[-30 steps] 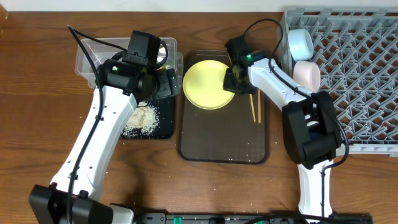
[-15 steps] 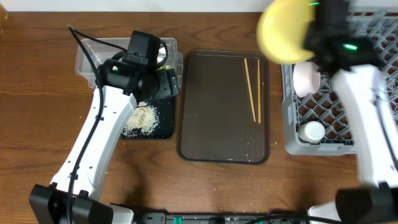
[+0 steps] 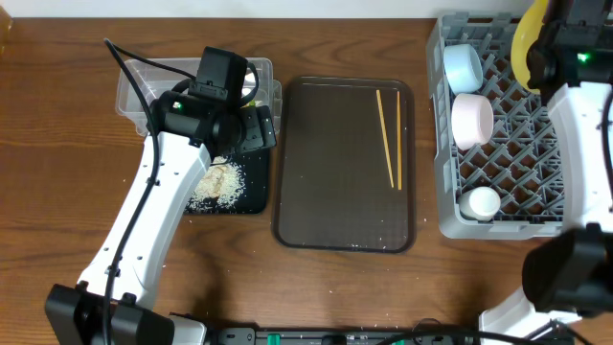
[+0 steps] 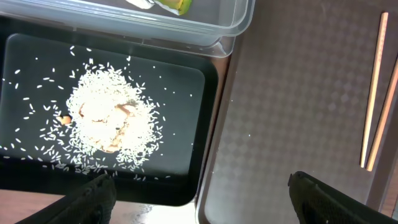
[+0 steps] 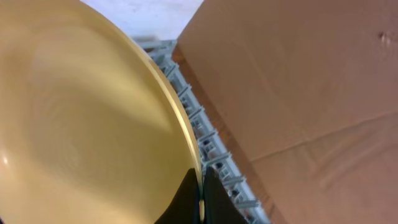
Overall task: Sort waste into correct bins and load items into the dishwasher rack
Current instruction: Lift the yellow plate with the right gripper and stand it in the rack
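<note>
The left arm (image 3: 158, 209) has white rounded link shells joined by black joint housings, with a black base block, a boxy black camera module at the wrist and a thin black cable routed along the links. The right arm (image 3: 586, 144) has the same white shells and black housings, with a small green indicator lit on its black wrist section. The left fingers (image 4: 336, 199) are matte black with rounded ends; the right fingers (image 5: 180, 202) show as dark, narrow tips.

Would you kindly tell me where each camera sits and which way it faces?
Overhead: fixed above the table, facing down on brown tray, dishwasher rack, left arm, right arm.
Left wrist: on left arm, facing down at rice in black tray; open left gripper shows.
Right wrist: on right arm, facing yellow plate pinched by shut right gripper.
Shared: chopsticks, overhead and left wrist.
</note>
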`<act>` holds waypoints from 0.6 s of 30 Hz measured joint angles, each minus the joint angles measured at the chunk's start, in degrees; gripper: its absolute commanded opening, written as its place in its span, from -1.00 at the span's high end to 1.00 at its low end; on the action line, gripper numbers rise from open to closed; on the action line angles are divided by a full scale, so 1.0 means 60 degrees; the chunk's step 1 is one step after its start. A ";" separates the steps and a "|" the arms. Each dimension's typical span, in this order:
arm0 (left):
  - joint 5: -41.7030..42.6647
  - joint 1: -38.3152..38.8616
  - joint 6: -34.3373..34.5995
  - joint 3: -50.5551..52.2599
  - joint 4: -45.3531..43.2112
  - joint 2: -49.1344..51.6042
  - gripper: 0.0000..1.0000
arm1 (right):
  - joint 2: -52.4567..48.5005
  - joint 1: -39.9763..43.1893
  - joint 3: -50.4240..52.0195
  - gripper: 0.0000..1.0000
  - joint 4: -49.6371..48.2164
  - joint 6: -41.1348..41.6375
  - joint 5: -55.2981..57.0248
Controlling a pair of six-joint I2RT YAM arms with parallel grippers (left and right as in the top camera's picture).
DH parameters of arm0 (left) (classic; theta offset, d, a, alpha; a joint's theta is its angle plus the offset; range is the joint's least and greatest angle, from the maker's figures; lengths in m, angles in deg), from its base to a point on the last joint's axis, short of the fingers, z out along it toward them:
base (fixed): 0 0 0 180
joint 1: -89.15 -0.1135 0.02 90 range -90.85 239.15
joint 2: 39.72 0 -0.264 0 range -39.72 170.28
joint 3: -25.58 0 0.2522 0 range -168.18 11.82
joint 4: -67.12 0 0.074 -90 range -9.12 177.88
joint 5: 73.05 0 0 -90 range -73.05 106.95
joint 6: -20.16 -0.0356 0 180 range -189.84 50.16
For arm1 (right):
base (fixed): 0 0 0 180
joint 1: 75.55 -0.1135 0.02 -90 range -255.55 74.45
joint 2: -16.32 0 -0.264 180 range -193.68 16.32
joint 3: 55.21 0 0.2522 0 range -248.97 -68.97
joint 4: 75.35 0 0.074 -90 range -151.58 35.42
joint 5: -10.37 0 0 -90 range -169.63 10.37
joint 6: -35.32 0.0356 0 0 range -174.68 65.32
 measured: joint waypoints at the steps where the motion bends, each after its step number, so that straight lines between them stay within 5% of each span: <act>1: -0.0004 0.0000 0.0000 0.0000 -0.0004 0.0000 -0.82 | -0.0164 0.0000 0.0000 0.98 -0.0226 -0.0175 0.0113; 13: -0.0004 0.0000 0.0000 0.0000 -0.0004 0.0000 -0.82 | -0.1945 -0.0004 0.0004 0.95 -0.1523 -0.0973 0.0401; 14: -0.0004 0.0000 0.0000 0.0000 -0.0007 0.0000 -0.82 | -0.2065 -0.0029 0.0004 0.82 -0.1523 -0.0969 0.0401; 18: -0.0004 0.0000 0.0000 0.0000 -0.0007 0.0000 -0.82 | -0.2295 -0.0069 0.0018 -0.22 -0.1461 -0.0838 0.0127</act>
